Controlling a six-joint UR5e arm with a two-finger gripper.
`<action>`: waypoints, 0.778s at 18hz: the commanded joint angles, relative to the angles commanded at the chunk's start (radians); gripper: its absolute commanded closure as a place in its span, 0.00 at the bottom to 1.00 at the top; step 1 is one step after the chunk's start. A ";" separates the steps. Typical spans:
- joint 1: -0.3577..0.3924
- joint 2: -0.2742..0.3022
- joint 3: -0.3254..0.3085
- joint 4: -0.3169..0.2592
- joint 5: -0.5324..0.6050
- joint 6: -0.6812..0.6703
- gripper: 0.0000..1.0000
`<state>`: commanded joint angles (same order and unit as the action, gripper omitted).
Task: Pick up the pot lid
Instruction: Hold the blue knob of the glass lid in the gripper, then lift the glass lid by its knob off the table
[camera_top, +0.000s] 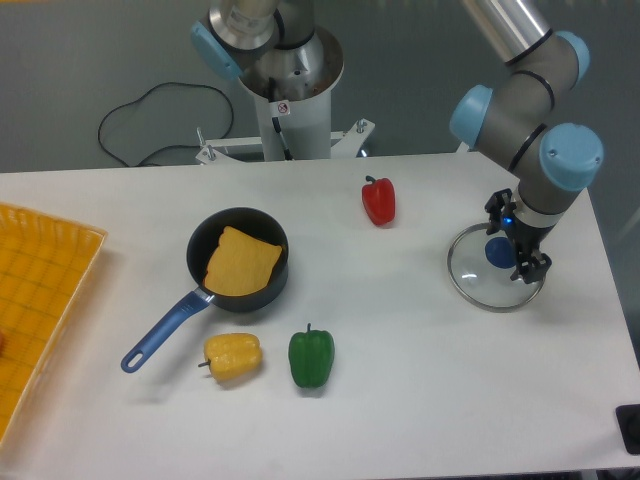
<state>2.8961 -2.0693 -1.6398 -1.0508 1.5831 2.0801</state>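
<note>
A black pan (205, 233) with a blue handle (165, 332) holds an orange-tan piece (240, 266) (material unclear); an orange crate (40, 300) shows far left. The clear, round pot lid (477, 282), blue-knobbed, lies on the table (400, 340) under the pincer (516, 238), whose fingers stand apart, holding nothing.

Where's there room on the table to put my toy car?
Bare table shows between the green pepper and the pot lid, and between the pan and the red pepper. It's crowded at the pot lid, where the open gripper is, and by the pan, with the yellow pepper near.
</note>
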 joint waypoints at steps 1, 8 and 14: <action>0.000 -0.002 0.002 0.002 0.000 0.000 0.05; 0.000 -0.005 -0.003 0.002 0.000 0.000 0.06; 0.002 -0.008 0.000 0.003 0.015 0.000 0.30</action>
<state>2.8977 -2.0770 -1.6399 -1.0477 1.5984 2.0801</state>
